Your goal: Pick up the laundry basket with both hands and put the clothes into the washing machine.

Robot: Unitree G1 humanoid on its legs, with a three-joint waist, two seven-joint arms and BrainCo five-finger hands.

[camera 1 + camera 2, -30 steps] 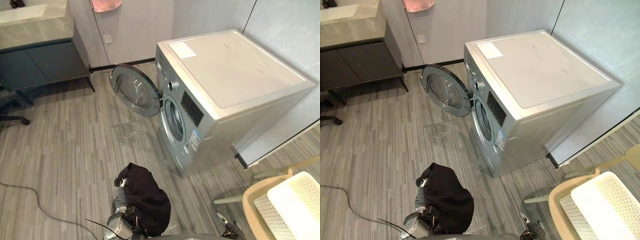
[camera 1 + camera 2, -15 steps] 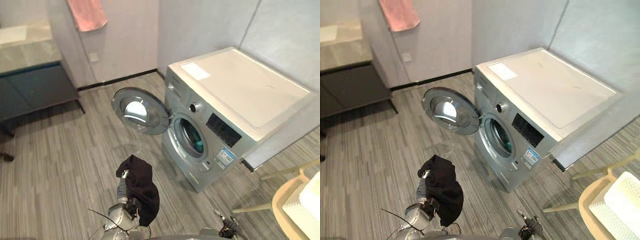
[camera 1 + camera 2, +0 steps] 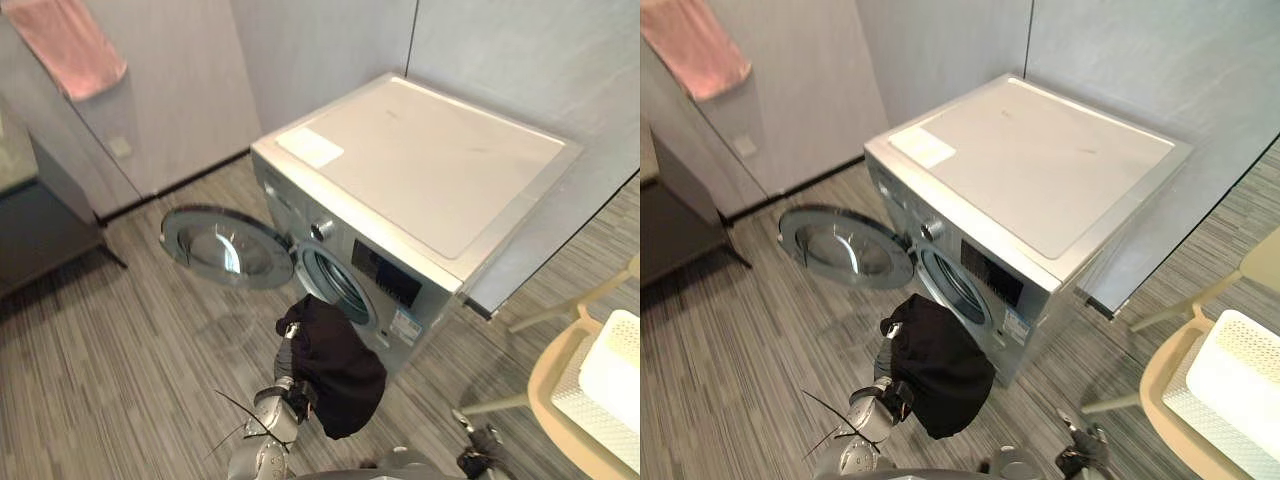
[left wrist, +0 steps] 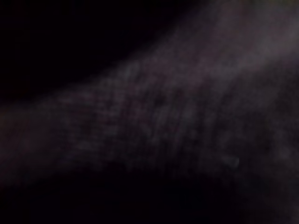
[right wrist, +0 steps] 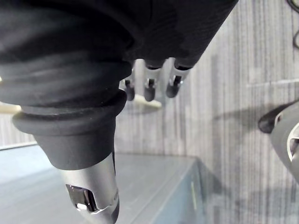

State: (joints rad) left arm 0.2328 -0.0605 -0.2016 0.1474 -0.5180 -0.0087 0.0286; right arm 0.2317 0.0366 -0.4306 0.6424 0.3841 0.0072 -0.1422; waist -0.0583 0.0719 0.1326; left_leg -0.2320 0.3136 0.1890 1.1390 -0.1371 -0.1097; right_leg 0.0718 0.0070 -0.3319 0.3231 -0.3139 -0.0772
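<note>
Left hand: the left hand (image 3: 285,352) is raised in front of the machine, draped in the black garment (image 3: 335,365). Its fingers are mostly covered by the cloth, closed on the garment. The left wrist view shows dark fabric pressed close.
Right hand: the right hand (image 5: 148,79) hangs low at the robot's right side over the floor, fingers loose and apart from the thumb, holding nothing.
Task item location: the garment sits on the left hand, bunched at the top and sagging down toward the robot's right.
Governing relation: the drum opening (image 3: 335,285) of the washing machine (image 3: 420,190) lies just beyond the garment and a little above it. The cloth's upper edge overlaps the opening's lower rim in the head views. The left hand is much the nearer of the two.
Door: the door (image 3: 222,247) is swung open to the robot's left, clear of that line.
Judgement: the coming move looks like a short forward push into the drum. The hanging lower fold may catch on the rim.
Basket: the white laundry basket (image 3: 612,370) rests on a chair (image 3: 560,400) well off to the right.
</note>
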